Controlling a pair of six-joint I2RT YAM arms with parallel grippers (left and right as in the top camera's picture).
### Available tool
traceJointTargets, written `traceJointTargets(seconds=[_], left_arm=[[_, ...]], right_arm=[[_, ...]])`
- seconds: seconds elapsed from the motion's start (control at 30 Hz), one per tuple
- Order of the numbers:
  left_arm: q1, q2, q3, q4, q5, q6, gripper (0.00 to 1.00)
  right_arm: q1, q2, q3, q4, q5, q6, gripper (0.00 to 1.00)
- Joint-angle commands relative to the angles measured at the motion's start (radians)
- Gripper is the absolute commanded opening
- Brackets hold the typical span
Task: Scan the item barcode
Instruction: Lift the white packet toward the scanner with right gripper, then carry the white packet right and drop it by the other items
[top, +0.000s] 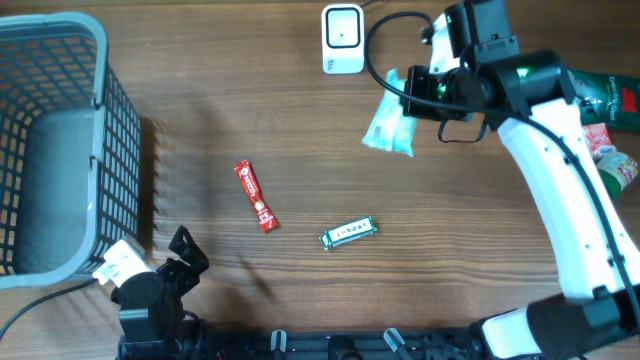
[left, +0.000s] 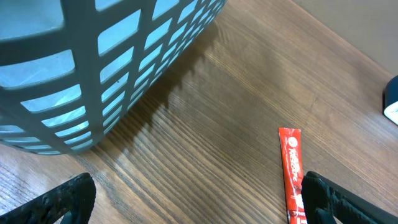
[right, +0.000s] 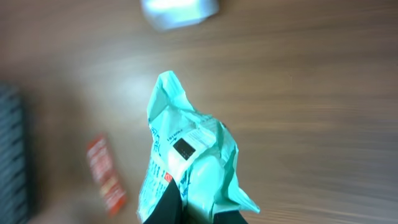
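1. Your right gripper (top: 408, 98) is clamped tight on the pale green packet (top: 388, 125), right of centre near the top of the overhead view. The packet sticks out to the left of the jaws.
2. In the right wrist view the packet (right: 186, 155) fills the middle, its lower end pinched between the dark fingers (right: 163, 213) at the bottom edge. A white label with a small dark square faces the camera.
3. The white scanner (top: 342, 38) stands at top centre, up and left of the packet and apart from it.
4. Your left gripper (top: 185, 255) sits lower left by the basket (top: 60, 60), jaws spread wide and empty.
5. A red stick (top: 254, 196) and a green bar (top: 348, 232) lie mid-table.
6. The right wrist view is blurred, so the label's print is unreadable and the scanner (right: 180, 11) is cut off at the top. The packet is held clear of the wood.
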Motion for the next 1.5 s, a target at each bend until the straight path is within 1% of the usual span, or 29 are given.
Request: traceJointTargets(seconds=[0.0, 0.07, 0.1, 0.17, 0.2, 0.23, 0.27, 0.33, 0.37, 0.4, 0.47, 0.5, 0.57, 0.6, 0.67, 0.77, 0.83, 0.87, 0.9, 0.97, 1.0, 1.03, 1.07, 1.13, 1.2, 1.3, 1.37, 1.4, 1.47], left_arm=[[-0.004, -0.003, -0.007, 0.002, -0.016, -0.006, 1.00], [-0.004, -0.003, -0.007, 0.002, -0.016, -0.006, 1.00], [-0.004, -0.003, -0.007, 0.002, -0.016, -0.006, 1.00], [-0.004, -0.003, -0.007, 0.002, -0.016, -0.006, 1.00], [-0.004, -0.003, -0.007, 0.003, -0.016, -0.006, 1.00], [-0.004, -0.003, -0.007, 0.003, -0.016, -0.006, 1.00], [-0.004, -0.003, -0.007, 0.002, -0.016, -0.006, 1.00], [-0.004, -0.003, -0.007, 0.003, -0.016, -0.006, 1.00], [-0.004, -0.003, -0.007, 0.002, -0.016, -0.006, 1.00], [-0.004, -0.003, -0.006, 0.002, -0.016, -0.006, 1.00], [-0.004, -0.003, -0.007, 0.002, -0.016, -0.006, 1.00], [-0.004, -0.003, -0.007, 0.003, -0.016, -0.006, 1.00], [-0.004, -0.003, -0.007, 0.002, -0.016, -0.006, 1.00], [-0.004, -0.003, -0.007, 0.002, -0.016, -0.006, 1.00], [-0.004, -0.003, -0.007, 0.002, -0.016, -0.006, 1.00], [-0.004, -0.003, -0.007, 0.002, -0.016, -0.006, 1.00], [-0.004, -0.003, -0.007, 0.002, -0.016, -0.006, 1.00], [-0.004, -0.003, -0.007, 0.003, -0.016, -0.006, 1.00], [-0.004, -0.003, -0.007, 0.002, -0.016, -0.006, 1.00], [-0.004, -0.003, -0.007, 0.003, -0.016, -0.006, 1.00], [-0.004, -0.003, -0.007, 0.002, -0.016, -0.006, 1.00], [-0.004, -0.003, -0.007, 0.002, -0.016, -0.006, 1.00], [-0.004, -0.003, -0.007, 0.002, -0.016, -0.006, 1.00], [-0.004, -0.003, -0.007, 0.002, -0.016, -0.006, 1.00], [-0.004, -0.003, -0.006, 0.003, -0.016, -0.006, 1.00], [-0.004, -0.003, -0.007, 0.002, -0.016, -0.006, 1.00], [-0.004, -0.003, -0.007, 0.002, -0.016, -0.006, 1.00], [-0.004, -0.003, -0.007, 0.003, -0.016, -0.006, 1.00], [-0.004, -0.003, -0.007, 0.002, -0.016, -0.006, 1.00]], right_arm=[[0.144, -0.004, -0.005, 0.019, 0.732, 0.229, 0.04], [0.220, 0.013, -0.029, 0.045, 0.938, 0.212, 0.04], [0.259, 0.035, -0.044, 0.093, 1.028, 0.142, 0.04], [0.288, 0.096, -0.055, 0.259, 1.064, -0.086, 0.05], [0.286, 0.144, -0.055, 0.402, 0.986, -0.257, 0.05], [0.285, 0.170, -0.055, 0.483, 0.904, -0.429, 0.05], [0.283, 0.211, -0.055, 0.586, 0.874, -0.635, 0.05], [0.286, 0.320, -0.055, 0.909, 1.127, -0.907, 0.05], [0.286, 0.360, -0.055, 1.041, 1.192, -1.037, 0.05], [0.287, 0.456, -0.055, 1.393, 1.265, -1.360, 0.05], [0.288, 0.524, -0.055, 1.637, 1.267, -1.545, 0.05], [0.288, 0.553, -0.055, 1.739, 1.262, -1.605, 0.05], [0.289, 0.599, -0.055, 1.873, 1.239, -1.685, 0.05], [0.289, 0.624, -0.055, 1.924, 1.225, -1.717, 0.05], [0.290, 0.666, -0.055, 1.960, 1.196, -1.748, 0.05], [0.291, 0.719, -0.055, 1.973, 1.157, -1.760, 0.05], [0.291, 0.742, -0.055, 2.016, 1.132, -1.750, 0.05], [0.291, 0.755, -0.055, 2.056, 1.106, -1.726, 0.05], [0.296, 0.768, -0.055, 2.060, 0.923, -1.556, 0.05], [0.296, 0.768, -0.055, 1.975, 0.734, -1.443, 0.05], [0.296, 0.768, -0.055, 1.909, 0.679, -1.411, 0.05], [0.296, 0.773, -0.055, 1.896, 0.671, -1.390, 0.05], [0.294, 0.805, -0.054, 1.940, 0.684, -1.401, 0.05], [0.295, 0.860, -0.049, 1.971, 0.703, -1.517, 0.05], [0.298, 0.894, -0.049, 2.002, 0.716, -1.569, 0.05], [0.303, 0.899, -0.049, 1.974, 0.709, -1.566, 0.04], [0.317, 0.899, -0.049, 1.861, 0.686, -1.564, 0.05], [0.333, 0.899, -0.049, 1.791, 0.693, -1.506, 0.05], [0.362, 0.898, -0.049, 1.783, 0.719, -1.462, 0.04]])
